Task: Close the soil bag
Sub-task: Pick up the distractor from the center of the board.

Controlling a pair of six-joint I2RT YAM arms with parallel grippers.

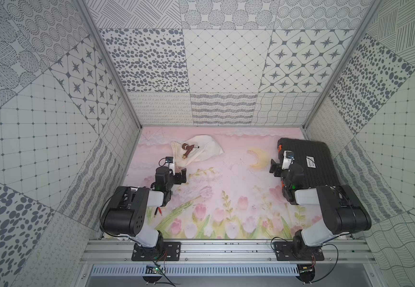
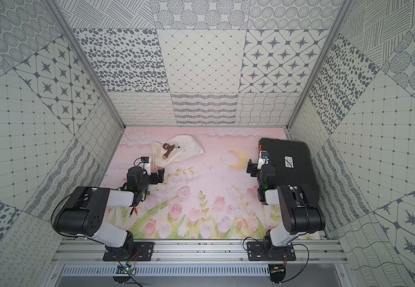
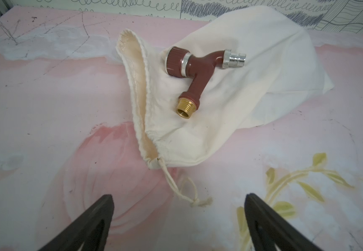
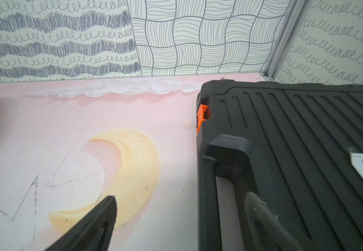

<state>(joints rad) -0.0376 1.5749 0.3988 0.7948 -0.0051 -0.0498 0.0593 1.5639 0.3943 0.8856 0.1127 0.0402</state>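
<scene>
Left hand (image 3: 178, 195) wide open, empty, near cord (image 3: 170, 182) of soil bag (image 3: 252, 91). Right hand (image 4: 180, 195) equally open, empty, at black case (image 4: 296, 152) edge.

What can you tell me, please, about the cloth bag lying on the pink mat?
The bag is a soft cream cloth pouch, lying limp and creased on the far left part of the pink mat. Its mouth gapes, not drawn shut, showing a yellower inside. A thin pale cord leaves one corner of the hemmed neck and ends in a knot on the mat. A brown tap with a brass thread lies on top of it.
</scene>
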